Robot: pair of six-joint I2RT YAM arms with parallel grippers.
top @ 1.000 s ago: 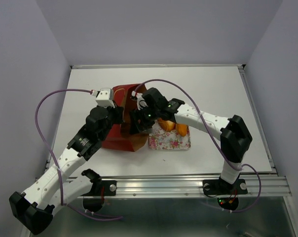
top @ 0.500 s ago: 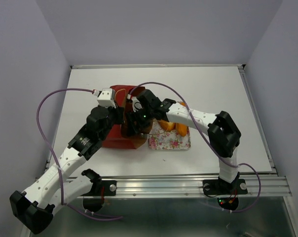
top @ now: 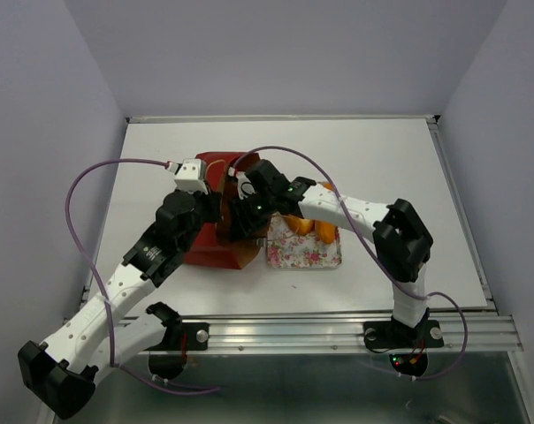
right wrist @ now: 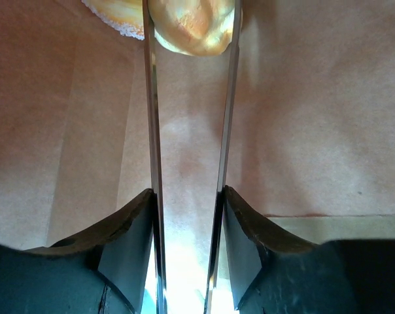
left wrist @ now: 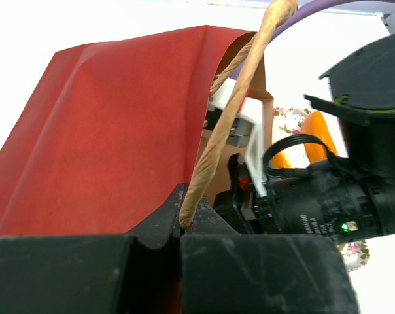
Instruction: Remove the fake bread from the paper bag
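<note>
The red paper bag (top: 203,254) lies on its side with its mouth toward the right. My left gripper (left wrist: 181,226) is shut on the bag's tan cord handle (left wrist: 227,111) and holds the mouth up. My right gripper (right wrist: 191,18) reaches inside the bag, over the brown kraft lining. The metal tongs it holds press on both sides of a glossy golden bun, one piece of the fake bread (right wrist: 191,31). Another pale pastry (right wrist: 116,9) shows at the top left edge. From above, the right gripper's fingers are hidden in the bag mouth (top: 242,231).
A floral tray (top: 307,258) lies right of the bag mouth with orange pastries (top: 304,226) on it. The right arm (top: 355,210) crosses above the tray. A purple cable (top: 99,172) loops over the left side.
The right gripper has pushed left, deeper into the bag, and its fingers have squeezed the tongs onto the bun. The left gripper has kept its hold on the handle.
</note>
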